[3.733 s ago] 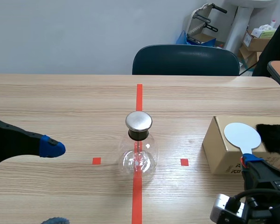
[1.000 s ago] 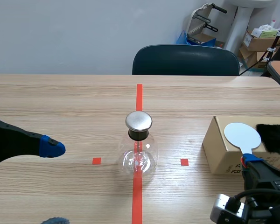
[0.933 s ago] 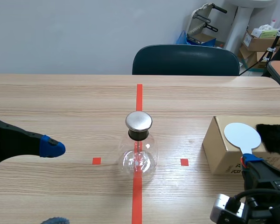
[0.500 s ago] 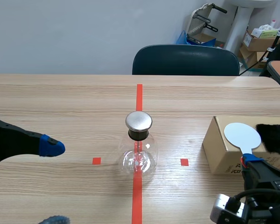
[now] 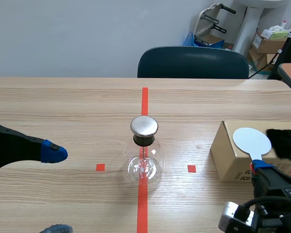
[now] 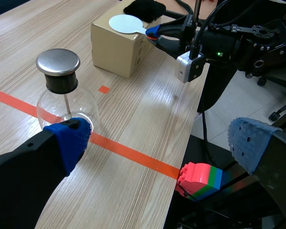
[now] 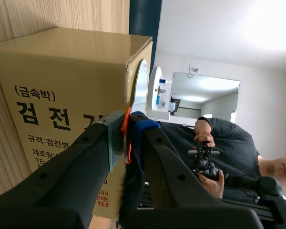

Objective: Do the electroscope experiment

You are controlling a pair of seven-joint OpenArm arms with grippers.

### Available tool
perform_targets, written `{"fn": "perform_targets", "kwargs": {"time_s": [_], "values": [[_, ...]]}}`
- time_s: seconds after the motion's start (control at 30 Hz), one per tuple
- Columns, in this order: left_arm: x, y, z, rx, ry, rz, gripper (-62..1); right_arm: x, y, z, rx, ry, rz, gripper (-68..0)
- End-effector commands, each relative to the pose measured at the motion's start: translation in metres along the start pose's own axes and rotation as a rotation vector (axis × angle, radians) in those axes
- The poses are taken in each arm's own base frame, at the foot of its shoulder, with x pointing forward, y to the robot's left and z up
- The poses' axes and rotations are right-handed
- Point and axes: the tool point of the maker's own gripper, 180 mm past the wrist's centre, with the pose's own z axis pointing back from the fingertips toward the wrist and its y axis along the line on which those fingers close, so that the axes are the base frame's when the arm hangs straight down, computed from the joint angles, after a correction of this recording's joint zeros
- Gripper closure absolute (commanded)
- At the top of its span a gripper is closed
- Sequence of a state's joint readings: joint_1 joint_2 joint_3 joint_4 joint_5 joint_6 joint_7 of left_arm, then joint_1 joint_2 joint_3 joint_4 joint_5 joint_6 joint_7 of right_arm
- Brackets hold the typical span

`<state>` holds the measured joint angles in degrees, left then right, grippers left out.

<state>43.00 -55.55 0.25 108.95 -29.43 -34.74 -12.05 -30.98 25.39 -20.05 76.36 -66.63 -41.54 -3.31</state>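
Observation:
The electroscope (image 5: 144, 158), a round glass flask with a metal cap, stands on the red tape line at the table's middle; it is also in the left wrist view (image 6: 61, 88). My left gripper (image 5: 55, 191) is open to the left of the flask, one blue pad (image 6: 69, 140) well left of the glass, high over the table. A white round paddle (image 5: 252, 141) lies on a cardboard box (image 5: 228, 155) next to black fur (image 5: 284, 143). My right gripper (image 7: 127, 126) is shut on the paddle's orange handle (image 7: 126, 136) at the box's near edge.
A dark blue chair (image 5: 193, 62) stands behind the table's far edge. Coloured toy bricks (image 6: 200, 177) lie below the table's near edge. A person holding a camera (image 7: 214, 157) is past the box in the right wrist view.

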Motion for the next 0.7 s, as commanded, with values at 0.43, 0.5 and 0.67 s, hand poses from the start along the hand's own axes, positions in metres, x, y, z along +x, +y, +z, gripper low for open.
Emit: {"fn": "perform_targets", "kwargs": {"time_s": [0.43,0.5,0.67], "values": [[0.007,0.013,-0.002,0.085,-0.039,-0.013,-40.1,-0.001,-0.021,-0.005,-0.089,-0.002,-0.001,-1.5],[0.007,0.016,-0.001,0.111,-0.051,-0.012,-37.1,-0.001,-0.021,-0.005,-0.089,-0.002,0.000,-1.5],[0.000,0.023,-0.002,0.142,-0.071,0.001,-31.0,0.000,-0.021,-0.005,-0.089,-0.010,0.000,-1.5]]}}
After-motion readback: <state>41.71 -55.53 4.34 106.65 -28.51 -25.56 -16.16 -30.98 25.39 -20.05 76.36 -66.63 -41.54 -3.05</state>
